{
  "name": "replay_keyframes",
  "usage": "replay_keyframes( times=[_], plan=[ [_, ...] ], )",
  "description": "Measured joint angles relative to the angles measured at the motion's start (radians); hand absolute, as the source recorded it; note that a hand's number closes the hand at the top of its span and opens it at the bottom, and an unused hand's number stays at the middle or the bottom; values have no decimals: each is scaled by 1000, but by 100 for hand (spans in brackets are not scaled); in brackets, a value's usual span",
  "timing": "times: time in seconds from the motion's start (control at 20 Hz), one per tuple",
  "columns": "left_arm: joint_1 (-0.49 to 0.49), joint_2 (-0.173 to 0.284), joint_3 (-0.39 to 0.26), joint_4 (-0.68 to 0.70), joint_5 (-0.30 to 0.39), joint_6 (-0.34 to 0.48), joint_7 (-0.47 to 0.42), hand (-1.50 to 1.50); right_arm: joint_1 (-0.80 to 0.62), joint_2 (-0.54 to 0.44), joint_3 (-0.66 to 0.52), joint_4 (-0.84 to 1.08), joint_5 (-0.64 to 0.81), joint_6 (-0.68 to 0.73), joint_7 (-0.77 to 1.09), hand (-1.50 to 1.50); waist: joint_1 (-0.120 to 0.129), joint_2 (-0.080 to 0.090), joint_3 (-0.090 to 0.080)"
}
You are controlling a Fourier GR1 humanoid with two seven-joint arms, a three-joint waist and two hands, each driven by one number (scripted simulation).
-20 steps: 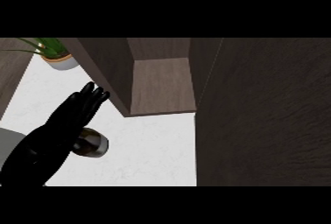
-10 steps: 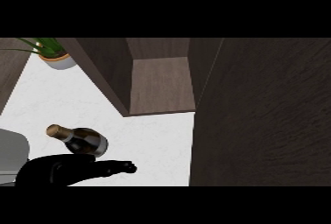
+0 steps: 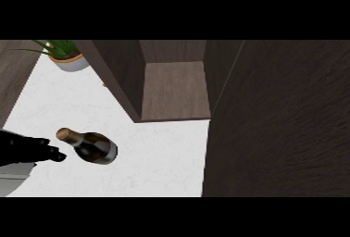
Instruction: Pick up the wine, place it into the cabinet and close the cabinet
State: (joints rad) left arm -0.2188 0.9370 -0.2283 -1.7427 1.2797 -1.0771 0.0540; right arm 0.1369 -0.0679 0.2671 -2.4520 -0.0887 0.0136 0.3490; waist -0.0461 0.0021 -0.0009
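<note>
Wine bottle [image 3: 91, 146] stands at lower left of the frame, below the open cabinet [image 3: 174, 90]. Left hand [image 3: 27, 149] sits just left of it, fingers curled, holding nothing.

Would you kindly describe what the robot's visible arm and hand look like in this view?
Only one hand shows, at the view's left edge: matte black, with blunt, rounded fingertips. Below it is a pale grey, smooth forearm. No cables, markings or sleeves can be seen.

On the white counter [image 3: 157, 157] we list one wine bottle [image 3: 92, 146], beside a black hand [image 3: 27, 150]. We add an open cabinet [image 3: 174, 90] and a potted plant [image 3: 65, 55].
</note>
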Motion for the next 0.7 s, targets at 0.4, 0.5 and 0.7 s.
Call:
replay_keyframes(
  times=[0.4,0.5,0.7],
  plan=[
    [-137,184,-58,151,259,-58,84,-150,-50,22,93,-39,62,-83,119,-150,11,0,0],
    [-158,182,-68,174,277,-66,108,-150,-48,23,126,-42,69,-103,136,-150,12,-1,0],
    [-191,147,-83,233,279,-83,148,-150,-50,13,150,-47,77,-130,153,-150,12,-2,0]
  ],
)
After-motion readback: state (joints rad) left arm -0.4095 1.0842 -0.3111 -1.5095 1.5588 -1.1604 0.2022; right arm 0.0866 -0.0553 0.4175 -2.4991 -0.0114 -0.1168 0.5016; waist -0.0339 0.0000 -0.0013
